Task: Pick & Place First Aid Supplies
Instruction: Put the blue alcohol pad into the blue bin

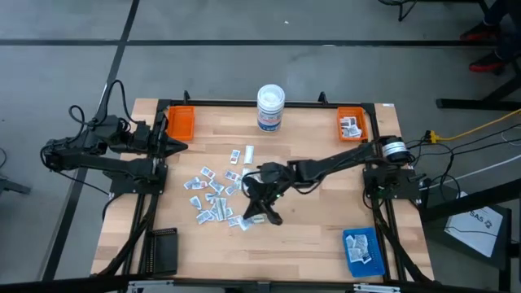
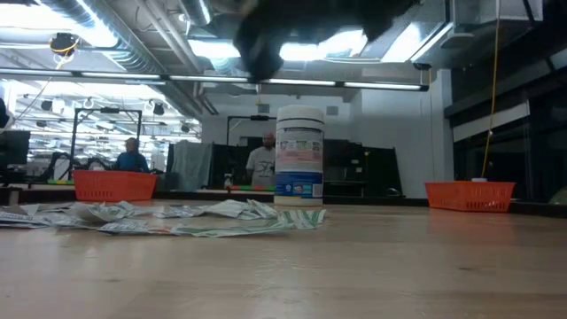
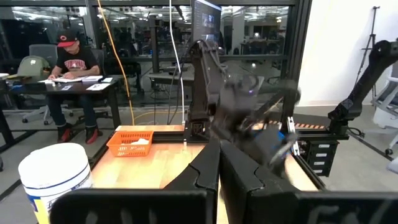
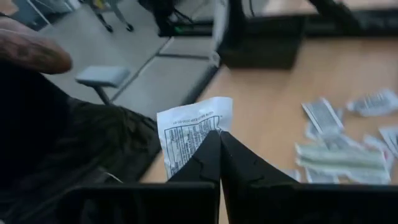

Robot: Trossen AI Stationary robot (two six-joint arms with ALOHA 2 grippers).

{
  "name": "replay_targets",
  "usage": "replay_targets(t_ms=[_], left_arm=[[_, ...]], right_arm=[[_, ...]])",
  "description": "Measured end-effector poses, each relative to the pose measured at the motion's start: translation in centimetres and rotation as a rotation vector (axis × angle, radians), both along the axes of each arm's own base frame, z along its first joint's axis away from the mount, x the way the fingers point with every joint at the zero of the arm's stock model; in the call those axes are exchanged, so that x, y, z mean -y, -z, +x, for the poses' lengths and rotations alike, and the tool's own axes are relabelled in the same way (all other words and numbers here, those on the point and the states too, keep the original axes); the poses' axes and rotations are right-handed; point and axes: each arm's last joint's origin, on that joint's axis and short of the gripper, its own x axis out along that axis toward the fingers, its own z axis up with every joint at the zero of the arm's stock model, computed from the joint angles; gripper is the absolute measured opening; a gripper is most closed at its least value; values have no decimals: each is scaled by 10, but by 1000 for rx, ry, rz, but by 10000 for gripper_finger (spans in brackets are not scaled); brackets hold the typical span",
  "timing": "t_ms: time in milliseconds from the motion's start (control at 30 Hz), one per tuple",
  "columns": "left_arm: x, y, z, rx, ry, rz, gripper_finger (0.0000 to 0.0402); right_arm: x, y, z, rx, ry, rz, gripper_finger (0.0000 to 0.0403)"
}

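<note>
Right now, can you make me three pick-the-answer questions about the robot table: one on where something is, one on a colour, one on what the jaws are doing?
1. Where is the white tub?
A. middle of the far edge
B. in the blue tray
C. under the left arm

2. What colour is the tray at the near right corner?
A. orange
B. blue
C. green

3. What is the right gripper doing?
A. hanging open
B. shut on nothing
C. shut on a paper packet

Answers: 1 A, the high view shows it between the orange trays. 2 B, it shows blue from above. 3 C, the right wrist view shows the jaws pinching the packet.

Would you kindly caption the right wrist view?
Right end effector shut on a white printed packet above the wooden table.
</note>
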Motion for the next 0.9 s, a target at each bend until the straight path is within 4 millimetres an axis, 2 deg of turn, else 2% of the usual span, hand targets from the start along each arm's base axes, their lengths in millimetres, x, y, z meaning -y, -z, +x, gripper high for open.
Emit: replay_targets(t_ms=[167,400,600,900], left_arm=[[0,0,0,0,0,0,4],[0,0,0,0,0,0,4],[0,0,0,0,0,0,4],[0,0,0,0,0,0,4]], right_arm=[[-12,-37,-20,57,-40,44,1],[-19,-67,-46,30,8,52,0],[-24,-83,-64,-34,36,92,0],[-27,-87,-100,-331,136,127,0]])
